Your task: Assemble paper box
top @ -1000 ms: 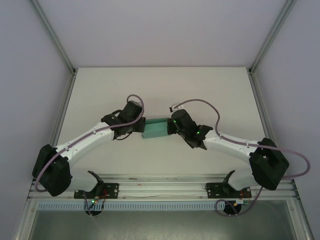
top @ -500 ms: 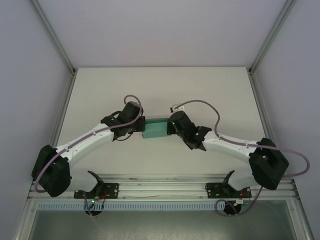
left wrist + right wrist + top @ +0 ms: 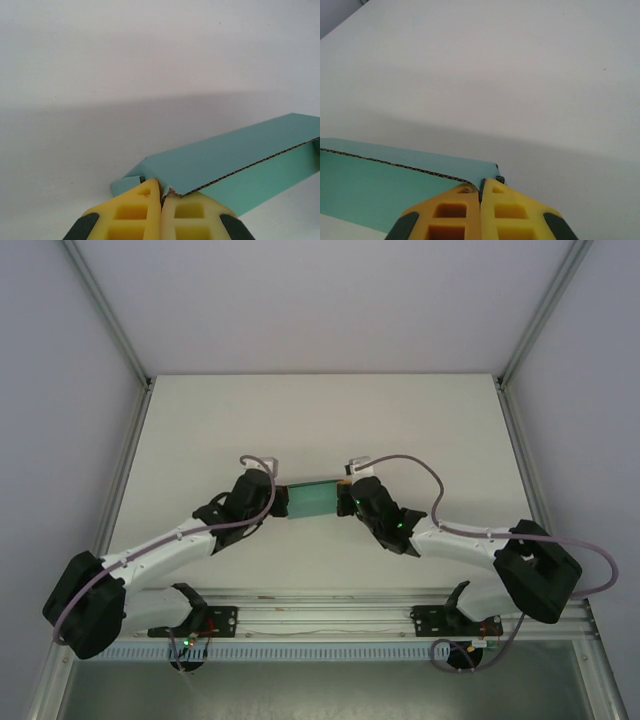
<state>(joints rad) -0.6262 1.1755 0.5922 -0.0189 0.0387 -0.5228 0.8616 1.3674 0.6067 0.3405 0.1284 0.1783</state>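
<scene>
The paper box (image 3: 313, 500) lies near the middle of the worktop (image 3: 420, 420), between the two tools. The left tool (image 3: 284, 503) meets its left end and the right tool (image 3: 343, 502) its right end, each touching the card's edge.

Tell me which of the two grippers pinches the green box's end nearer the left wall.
The left gripper: its jaws are shut on the paper box at its left end, while the right gripper pinches the opposite end.
</scene>
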